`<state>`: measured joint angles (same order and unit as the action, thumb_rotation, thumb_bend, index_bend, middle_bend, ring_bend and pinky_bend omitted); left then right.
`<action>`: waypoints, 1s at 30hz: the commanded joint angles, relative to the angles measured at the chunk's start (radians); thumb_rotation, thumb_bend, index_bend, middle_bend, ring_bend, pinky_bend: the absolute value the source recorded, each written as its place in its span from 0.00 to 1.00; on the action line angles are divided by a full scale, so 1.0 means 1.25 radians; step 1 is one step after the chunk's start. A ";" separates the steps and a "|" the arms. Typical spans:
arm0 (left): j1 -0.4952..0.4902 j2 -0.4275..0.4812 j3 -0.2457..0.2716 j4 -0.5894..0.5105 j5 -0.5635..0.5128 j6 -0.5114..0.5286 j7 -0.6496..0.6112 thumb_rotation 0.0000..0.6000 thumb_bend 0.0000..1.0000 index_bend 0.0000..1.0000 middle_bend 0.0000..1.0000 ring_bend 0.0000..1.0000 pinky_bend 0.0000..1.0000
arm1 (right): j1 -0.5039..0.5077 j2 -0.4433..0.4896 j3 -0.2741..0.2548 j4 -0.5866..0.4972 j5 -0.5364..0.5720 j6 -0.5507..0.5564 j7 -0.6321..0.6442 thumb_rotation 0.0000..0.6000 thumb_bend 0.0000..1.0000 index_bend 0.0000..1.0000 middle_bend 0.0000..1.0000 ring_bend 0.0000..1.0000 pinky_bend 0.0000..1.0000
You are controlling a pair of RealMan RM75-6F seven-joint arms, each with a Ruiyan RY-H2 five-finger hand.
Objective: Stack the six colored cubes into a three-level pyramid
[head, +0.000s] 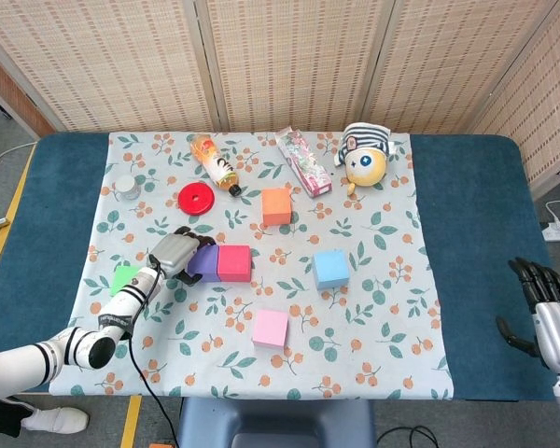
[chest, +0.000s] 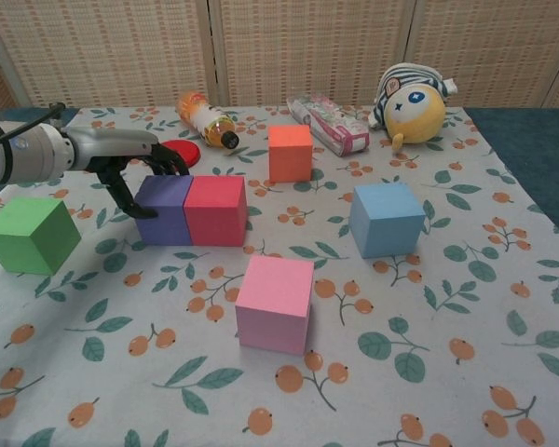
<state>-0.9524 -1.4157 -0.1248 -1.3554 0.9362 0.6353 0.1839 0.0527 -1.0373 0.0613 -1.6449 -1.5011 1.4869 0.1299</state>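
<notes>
The purple cube [chest: 165, 207] and the red cube [chest: 213, 209] stand side by side, touching, left of the cloth's middle. My left hand [chest: 135, 163] grips the purple cube [head: 203, 263], fingers over its far top edge and thumb on its near face. A green cube [chest: 30, 233] sits to the hand's left. The orange cube [chest: 291, 152] is further back, the blue cube [chest: 386, 218] to the right, and the pink cube [chest: 276, 302] nearest the front. My right hand [head: 546, 313] hangs open past the table's right edge, seen only in the head view.
Along the back of the floral cloth [head: 392, 317] lie an orange drink bottle [head: 217, 164], a red disc [head: 196, 198], a pink snack packet [head: 303, 161] and a round plush toy [head: 365, 156]. A small grey cup [head: 126, 188] stands at the far left.
</notes>
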 commanded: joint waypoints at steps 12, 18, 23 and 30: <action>-0.005 -0.010 0.007 0.008 -0.012 -0.004 0.006 1.00 0.35 0.29 0.34 0.19 0.10 | -0.002 -0.001 0.000 0.004 0.002 0.000 0.004 1.00 0.00 0.00 0.05 0.00 0.06; -0.007 -0.006 0.010 0.000 -0.018 -0.003 0.010 1.00 0.36 0.19 0.25 0.14 0.09 | -0.003 -0.001 0.001 0.005 0.002 0.002 0.006 1.00 0.00 0.00 0.05 0.00 0.06; -0.008 -0.002 0.013 -0.010 -0.024 0.004 0.020 1.00 0.36 0.16 0.21 0.11 0.09 | -0.004 -0.002 0.000 0.009 0.000 0.002 0.010 1.00 0.00 0.00 0.05 0.00 0.06; -0.008 0.004 0.017 -0.024 -0.034 0.012 0.030 1.00 0.36 0.11 0.12 0.01 0.09 | -0.004 0.000 -0.001 0.008 -0.002 0.003 0.011 1.00 0.00 0.00 0.05 0.00 0.06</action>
<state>-0.9630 -1.4114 -0.1041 -1.3845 0.8944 0.6492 0.2206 0.0473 -1.0378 0.0606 -1.6349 -1.5031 1.4906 0.1436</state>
